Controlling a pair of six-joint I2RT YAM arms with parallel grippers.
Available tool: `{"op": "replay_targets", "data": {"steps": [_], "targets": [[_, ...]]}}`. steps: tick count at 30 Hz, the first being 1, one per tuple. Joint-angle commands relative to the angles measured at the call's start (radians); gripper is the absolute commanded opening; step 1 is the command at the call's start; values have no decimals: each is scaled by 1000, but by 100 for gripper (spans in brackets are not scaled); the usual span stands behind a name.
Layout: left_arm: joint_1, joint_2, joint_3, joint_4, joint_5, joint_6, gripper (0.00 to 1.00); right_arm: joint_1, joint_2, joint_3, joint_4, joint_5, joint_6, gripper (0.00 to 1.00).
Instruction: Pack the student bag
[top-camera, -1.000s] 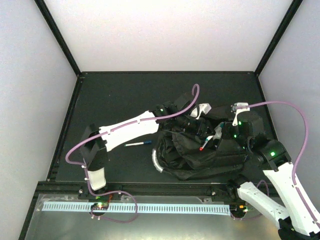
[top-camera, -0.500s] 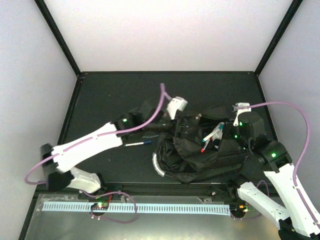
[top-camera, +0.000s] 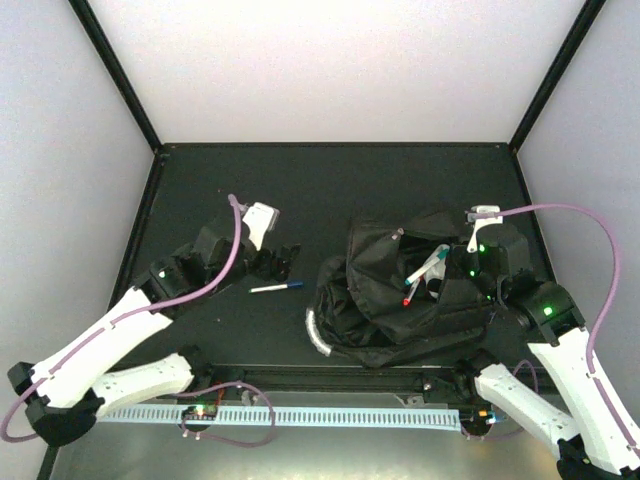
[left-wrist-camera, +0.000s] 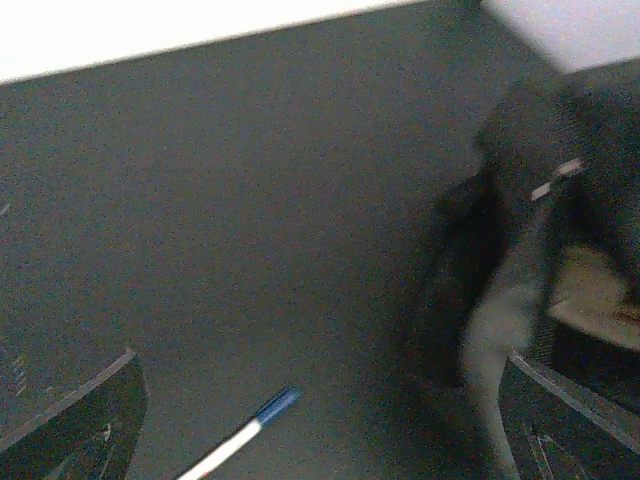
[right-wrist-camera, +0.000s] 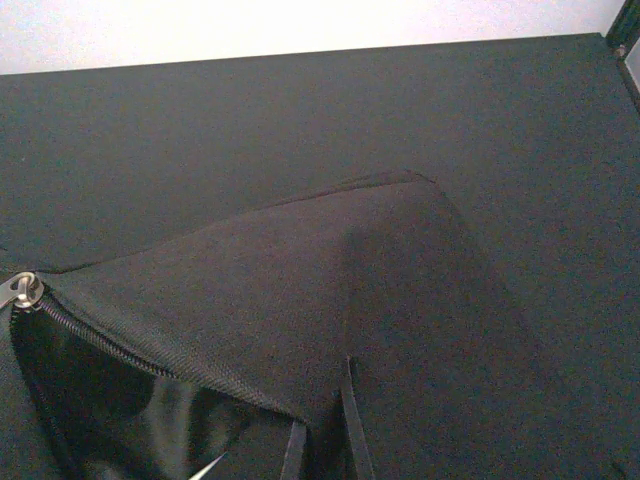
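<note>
two arms reach over a dark table (top-camera: 330, 190). on the left, the left gripper (top-camera: 283, 262) hangs over the table with its jaws spread wide and nothing in them. a blue-capped pen (top-camera: 277, 288) lies just beside it, apart from the bag (top-camera: 370, 300). the bag slumps right of centre, its grey handle (top-camera: 314, 333) toward the near edge and coloured pens (top-camera: 420, 275) poking from its mouth. the right gripper (right-wrist-camera: 322, 445) is pinched narrow on the bag's fabric near the zipper (right-wrist-camera: 90, 335).
</note>
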Motion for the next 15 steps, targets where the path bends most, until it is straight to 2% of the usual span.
{"op": "replay_targets", "data": {"steps": [1, 4, 11, 15], "targets": [[99, 58, 25, -224, -30, 44, 99, -1, -26, 40, 203, 38, -10, 5], [161, 123, 28, -279, 47, 50, 99, -1, -25, 40, 204, 40, -17, 5], [169, 246, 12, -272, 142, 140, 98, -2, -29, 41, 207, 50, -30, 5], [168, 345, -39, -209, 185, 113, 89, -1, -25, 46, 207, 47, -38, 6]]}}
